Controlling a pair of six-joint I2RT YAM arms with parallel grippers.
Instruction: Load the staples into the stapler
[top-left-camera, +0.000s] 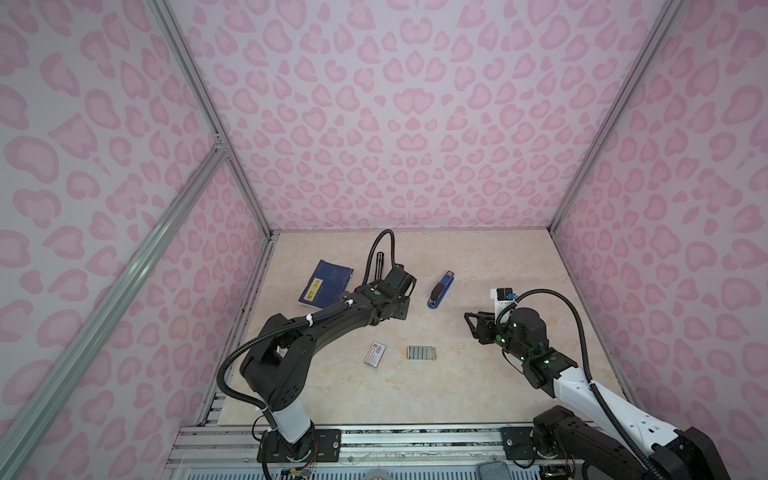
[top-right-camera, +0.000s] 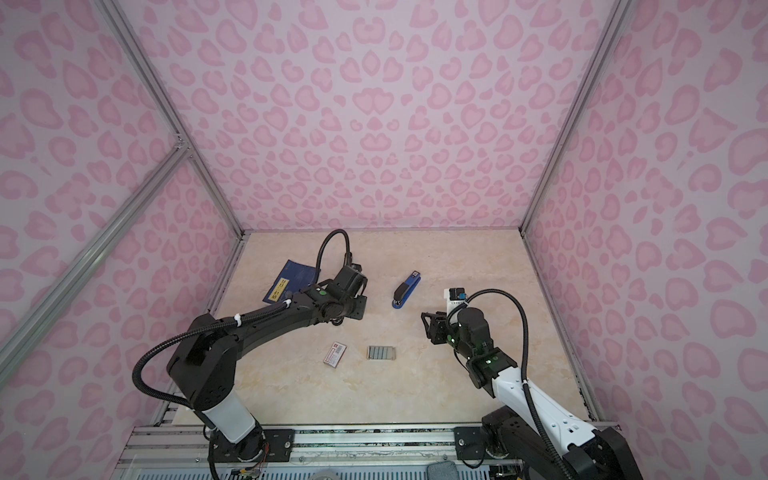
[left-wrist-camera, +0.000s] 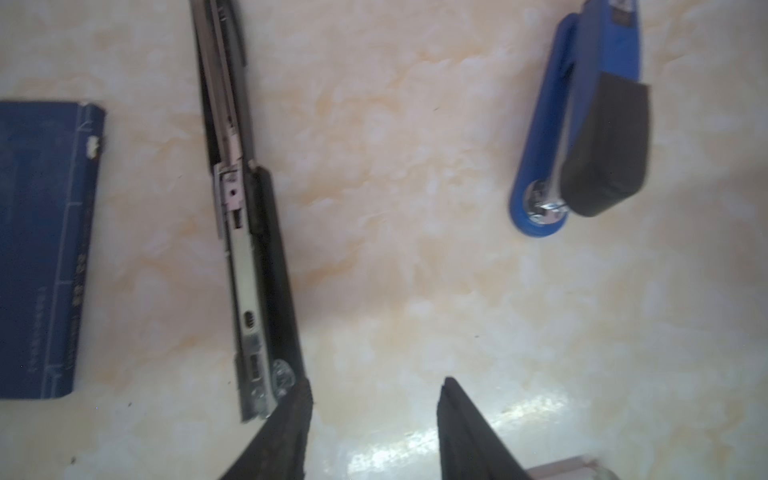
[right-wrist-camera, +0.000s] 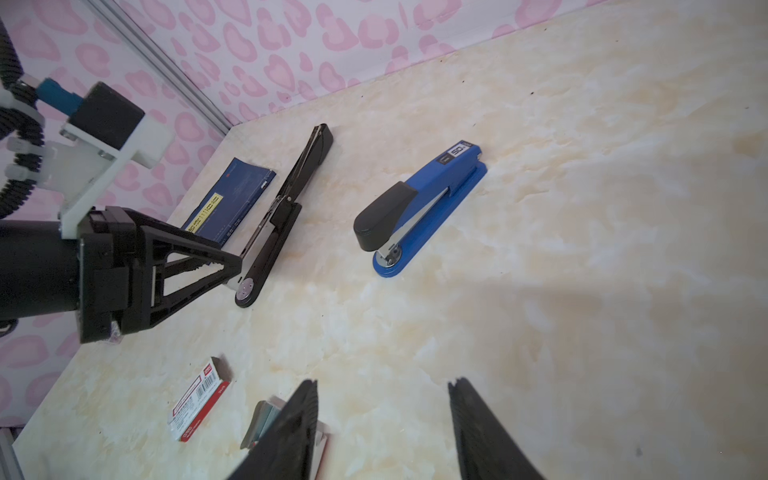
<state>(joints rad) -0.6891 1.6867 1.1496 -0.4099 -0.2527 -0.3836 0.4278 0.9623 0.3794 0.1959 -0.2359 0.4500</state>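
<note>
On the worktop (top-left-camera: 457, 395), towards its front middle, in both top views: staples (top-left-camera: 420, 353) (top-right-camera: 380, 352), laid flat as a ribbed silvery-grey rectangle, touched by neither gripper. In the right wrist view, the same staples (right-wrist-camera: 262, 417) partly hidden behind one finger. Just beside them, on the left: red-and-white box (top-left-camera: 376, 353), lying flat, apart from the strips.

Farther back: black stapler (right-wrist-camera: 286, 220), swung fully open and stretched out flat, with its metal magazine channel (left-wrist-camera: 243, 291) turned upward. Mostly covered by the left arm in both top views. To its right, well apart: blue stapler (top-left-camera: 440, 290), closed, black-capped nose pointed toward the front. To its left: blue book (top-left-camera: 326, 284), laid flat.

Left gripper (left-wrist-camera: 376, 386): hovered low at the front end of the black stapler, jaws parted, nothing between them. One fingertip (left-wrist-camera: 301, 399) overlapped that end in the left wrist view; contact impossible to judge.

Right gripper (right-wrist-camera: 382, 386): hung above bare worktop to the right of the staples, jaws likewise parted, nothing held.
</note>
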